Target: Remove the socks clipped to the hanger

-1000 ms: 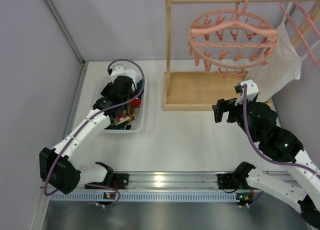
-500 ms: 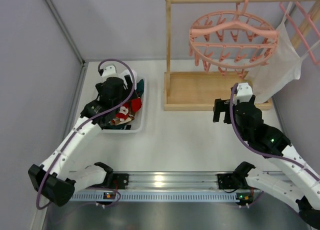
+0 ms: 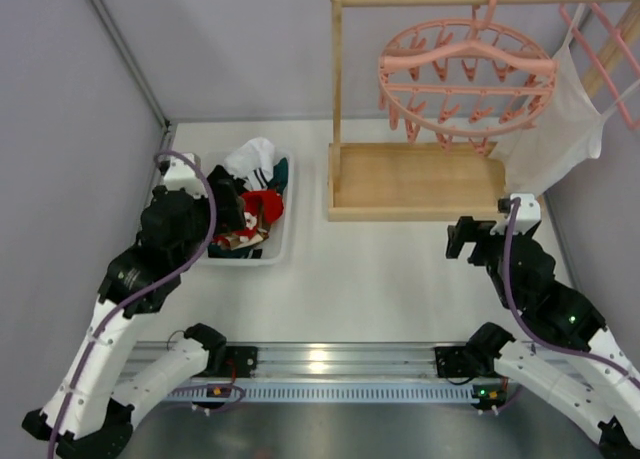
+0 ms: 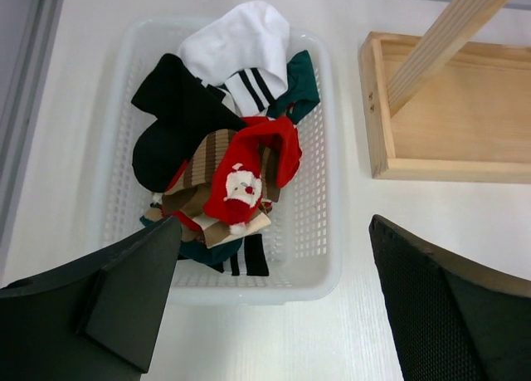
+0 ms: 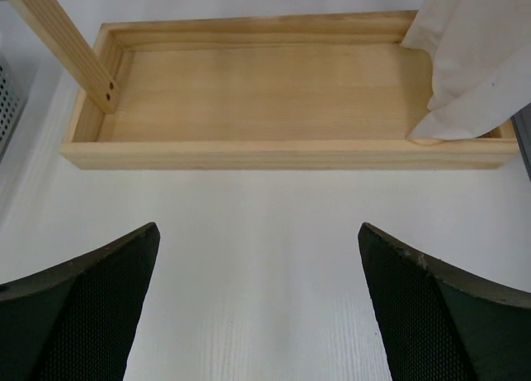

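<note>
Socks (image 4: 224, 161) lie heaped in the basket (image 4: 328, 190) on the table (image 3: 370, 279), a red one with a Santa face on top, white, black and striped ones under and beside it; the hanger (image 3: 468, 74) hangs by its hook from the top rail of the stand (image 3: 415, 179); I see no sock on any clip, though from above the far clips are small and crowded, so I would not swear to each one.

My left pincer (image 4: 274, 256) hovers over the near rim of the basket, jaws wide apart with nothing between them; my right pincer (image 5: 259, 232) hangs over bare table just before the stand's base, likewise spread and empty.

I judge the unclipping done, and the step in hand a last check and a clean retreat. To do it well I would keep both pincers spread so no fabric snags; I would lift the left one straight up before swinging it away, so it neither hooks the rim nor drags the top sock; I would keep the right one clear of the cloth (image 3: 560, 129) draped onto the base's right end. Should a sock show on a clip, I would come from below, take it close under the clip and pull straight down, so the ring does not swing.
</note>
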`<action>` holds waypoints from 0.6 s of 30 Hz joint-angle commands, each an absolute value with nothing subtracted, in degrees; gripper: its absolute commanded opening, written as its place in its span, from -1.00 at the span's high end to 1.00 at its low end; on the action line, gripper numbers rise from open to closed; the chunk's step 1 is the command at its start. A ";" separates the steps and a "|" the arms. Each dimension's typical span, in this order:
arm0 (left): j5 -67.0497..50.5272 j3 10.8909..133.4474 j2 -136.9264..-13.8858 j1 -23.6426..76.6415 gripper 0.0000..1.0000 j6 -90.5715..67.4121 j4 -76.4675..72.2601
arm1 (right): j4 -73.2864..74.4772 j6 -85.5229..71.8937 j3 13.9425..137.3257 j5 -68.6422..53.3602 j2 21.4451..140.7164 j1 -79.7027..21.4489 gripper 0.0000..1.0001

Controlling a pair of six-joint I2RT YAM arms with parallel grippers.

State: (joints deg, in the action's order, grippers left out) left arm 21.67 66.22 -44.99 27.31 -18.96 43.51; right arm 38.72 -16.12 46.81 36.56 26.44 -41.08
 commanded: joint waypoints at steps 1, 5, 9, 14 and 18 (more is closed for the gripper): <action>19.69 66.54 -39.48 26.98 -0.97 -13.98 47.01 | 42.80 -16.17 48.87 37.79 24.70 -40.52 -0.99; 21.97 63.64 -36.13 27.07 -0.96 -13.53 47.55 | 44.65 -16.08 48.34 38.23 22.07 -40.52 -0.99; 24.16 61.53 -33.67 27.07 -0.96 -14.24 47.02 | 44.30 -15.91 48.08 36.48 19.95 -40.52 -0.99; 26.19 60.03 -32.08 27.07 -0.97 -14.94 47.02 | 44.82 -15.47 48.95 36.12 20.21 -40.52 -0.99; 26.72 58.10 -30.51 27.16 -0.97 -15.12 46.06 | 45.00 -14.68 50.09 35.95 21.27 -40.60 -0.99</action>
State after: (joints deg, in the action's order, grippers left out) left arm 25.23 59.44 -32.16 27.31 -15.07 47.18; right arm 43.92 -15.77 46.98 36.25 20.16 -41.08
